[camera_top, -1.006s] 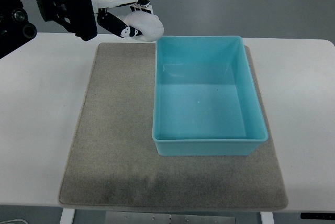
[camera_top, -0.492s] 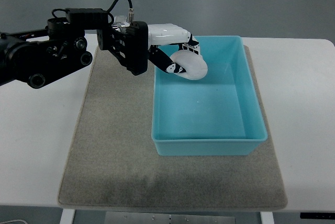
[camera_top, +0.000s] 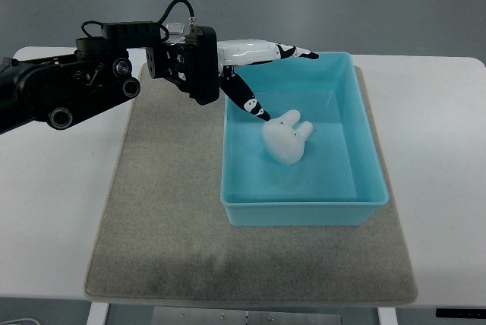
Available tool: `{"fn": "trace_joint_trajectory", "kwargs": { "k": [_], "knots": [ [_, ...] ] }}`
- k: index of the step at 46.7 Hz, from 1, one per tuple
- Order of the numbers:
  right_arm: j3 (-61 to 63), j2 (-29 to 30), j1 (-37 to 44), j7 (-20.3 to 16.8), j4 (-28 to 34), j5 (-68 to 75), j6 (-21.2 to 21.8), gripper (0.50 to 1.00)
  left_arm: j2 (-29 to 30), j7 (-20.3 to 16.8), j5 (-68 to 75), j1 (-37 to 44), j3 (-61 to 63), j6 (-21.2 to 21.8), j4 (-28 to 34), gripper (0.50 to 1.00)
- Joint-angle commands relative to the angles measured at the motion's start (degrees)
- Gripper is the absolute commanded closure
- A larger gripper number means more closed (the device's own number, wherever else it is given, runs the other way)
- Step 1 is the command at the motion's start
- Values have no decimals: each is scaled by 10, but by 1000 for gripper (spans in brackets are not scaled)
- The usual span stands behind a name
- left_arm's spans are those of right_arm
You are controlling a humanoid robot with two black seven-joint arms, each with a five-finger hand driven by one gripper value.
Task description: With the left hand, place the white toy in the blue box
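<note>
Now the white rabbit toy (camera_top: 286, 140) lies inside the blue box (camera_top: 364, 112), near its middle, apart from the left hand (camera_top: 254, 74), whose fingers are spread and empty. It looks light, smooth, rounded; the plump body offers surer purchase than the ears.

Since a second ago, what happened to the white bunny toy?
The left hand carried the toy from beyond the box's far left corner over the box, then opened and let go. The white toy now lies inside the blue box, apart from the spread fingers. Box and grey mat stayed put.
</note>
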Motion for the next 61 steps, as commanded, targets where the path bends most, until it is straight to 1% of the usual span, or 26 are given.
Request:
{"fn": "trace_joint_trajectory", "kwargs": {
  "k": [1,11,18,20,24,30,32,36,38,42,52,58,61],
  "knots": [
    [0,0,0,0,0,0,0,564,5,-1,-84,-2,-4,-2,8,501],
    [0,0,0,0,0,0,0,564,27,0,-233,-8,-4,-7,29,500],
    [0,0,0,0,0,0,0,564,62,2,-397,-8,1,-16,38,500],
    [0,0,0,0,0,0,0,564,66,3,-432,-5,1,-30,46,500],
    [0,0,0,0,0,0,0,564,72,4,-483,1,1,-72,75,500],
    [0,0,0,0,0,0,0,564,70,12,-562,14,0,-145,147,500],
    [0,0,0,0,0,0,0,564,69,21,-590,17,0,-175,177,500],
    [0,0,0,0,0,0,0,564,67,58,-637,20,-5,-233,241,500],
    [0,0,0,0,0,0,0,564,67,80,-655,26,-10,-249,266,500],
    [0,0,0,0,1,0,0,564,66,119,-689,46,-32,-249,290,500],
    [0,0,0,0,0,0,0,564,67,218,-714,114,-158,-249,294,500],
    [0,0,0,0,1,0,0,564,67,252,-713,143,-217,-249,294,500],
    [0,0,0,0,0,0,0,564,66,256,-714,146,-222,-249,294,500]
  ]
}}
